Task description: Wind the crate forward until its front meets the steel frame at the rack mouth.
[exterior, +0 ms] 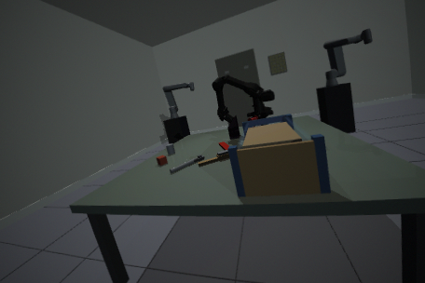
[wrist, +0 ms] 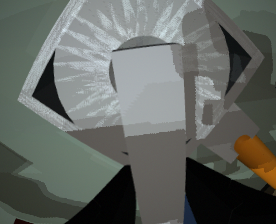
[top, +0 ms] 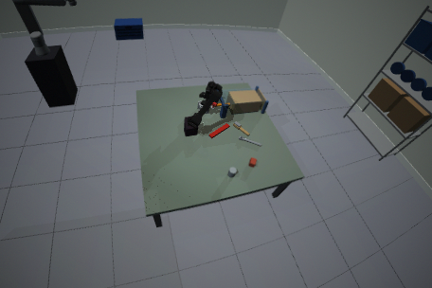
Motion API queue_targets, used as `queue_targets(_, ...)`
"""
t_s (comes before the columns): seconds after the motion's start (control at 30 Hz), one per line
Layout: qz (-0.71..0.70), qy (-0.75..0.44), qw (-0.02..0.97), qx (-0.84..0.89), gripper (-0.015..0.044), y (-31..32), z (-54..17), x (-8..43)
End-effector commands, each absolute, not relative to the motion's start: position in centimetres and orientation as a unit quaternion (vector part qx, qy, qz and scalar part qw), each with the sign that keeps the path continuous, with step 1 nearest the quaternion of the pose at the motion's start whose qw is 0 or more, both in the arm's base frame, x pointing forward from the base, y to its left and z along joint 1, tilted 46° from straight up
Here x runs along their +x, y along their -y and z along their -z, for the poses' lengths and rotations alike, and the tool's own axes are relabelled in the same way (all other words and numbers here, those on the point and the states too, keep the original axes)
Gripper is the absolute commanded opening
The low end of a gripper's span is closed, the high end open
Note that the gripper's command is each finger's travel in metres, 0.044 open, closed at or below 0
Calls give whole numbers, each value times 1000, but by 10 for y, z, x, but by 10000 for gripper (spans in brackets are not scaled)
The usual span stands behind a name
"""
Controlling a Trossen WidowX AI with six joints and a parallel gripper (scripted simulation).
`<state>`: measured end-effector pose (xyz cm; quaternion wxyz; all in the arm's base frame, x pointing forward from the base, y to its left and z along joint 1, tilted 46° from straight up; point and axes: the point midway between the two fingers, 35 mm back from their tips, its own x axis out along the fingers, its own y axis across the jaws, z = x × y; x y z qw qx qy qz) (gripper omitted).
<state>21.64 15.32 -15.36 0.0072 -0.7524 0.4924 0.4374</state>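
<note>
My gripper (wrist: pixel 157 169) is shut on the flat grey bar of the winch handle (wrist: pixel 150 95). The handle lies over the round, pale ribbed face of the winch (wrist: pixel 84 55), and its far end is near the middle of that face. Whether the key is seated in the hole is hidden. The tan crate (top: pixel 243 98) (exterior: pixel 272 134) sits low and looks flat, between a blue frame (top: pixel 223 107) on the arm's side and a tan end board (exterior: pixel 280 169) with blue posts. The clear panels cannot be made out, nor any gap between crate and frame.
An orange cylinder (wrist: pixel 261 160) lies beside the winch. A red bar (top: pixel 220 131), a hammer (top: pixel 242 129) and a wrench (top: pixel 250 141) lie on the green bench (top: pixel 175 172). A grey cylinder (top: pixel 232 171) and a red block (top: pixel 253 162) stand farther off, away from the crate.
</note>
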Motion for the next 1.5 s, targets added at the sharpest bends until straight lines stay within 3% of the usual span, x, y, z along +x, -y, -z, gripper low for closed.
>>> queue_targets(0.0, -441, -490, 4, -752, 0, -152, 155, 216)
queue_targets(0.13, -440, -490, 5, -752, 0, -151, 157, 217)
queue_targets(0.7, -439, -491, 5, -752, 440, -152, 155, 217)
queue_targets(0.9, -446, -492, 9, -747, 440, -171, 142, 218)
queue_targets(1.17, -473, -501, 21, -724, 440, -242, 65, 209)
queue_targets(1.3, -473, -489, 27, -733, 440, -244, 67, 211)
queue_targets(1.47, -474, -501, 21, -724, 309, -247, 64, 211)
